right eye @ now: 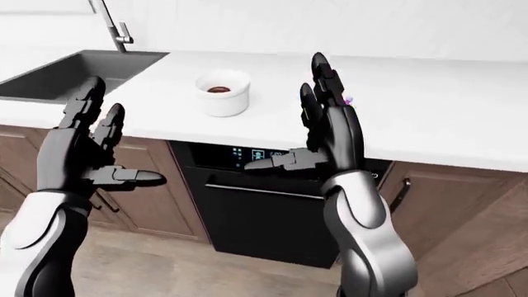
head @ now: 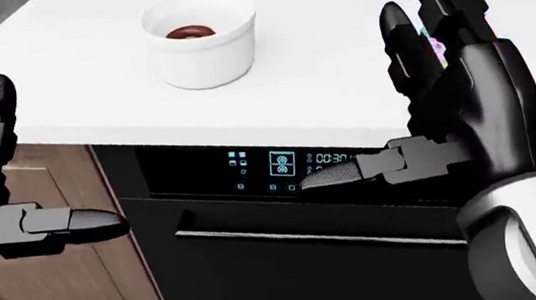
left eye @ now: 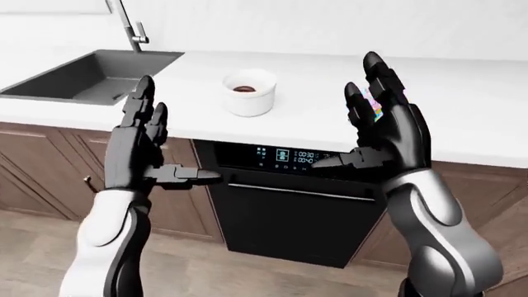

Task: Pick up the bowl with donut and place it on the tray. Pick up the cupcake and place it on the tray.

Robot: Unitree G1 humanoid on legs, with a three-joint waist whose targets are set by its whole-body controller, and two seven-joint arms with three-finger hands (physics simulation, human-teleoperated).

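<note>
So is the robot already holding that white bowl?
No, the bowl stands alone on the counter, with both open hands apart from it.

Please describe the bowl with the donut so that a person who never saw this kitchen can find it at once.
Find the long white counter with the grey sink at its left in the left-eye view. The bowl stands right of the sink, above the black appliance. It is the only white round vessel there, with a brown donut inside.
</note>
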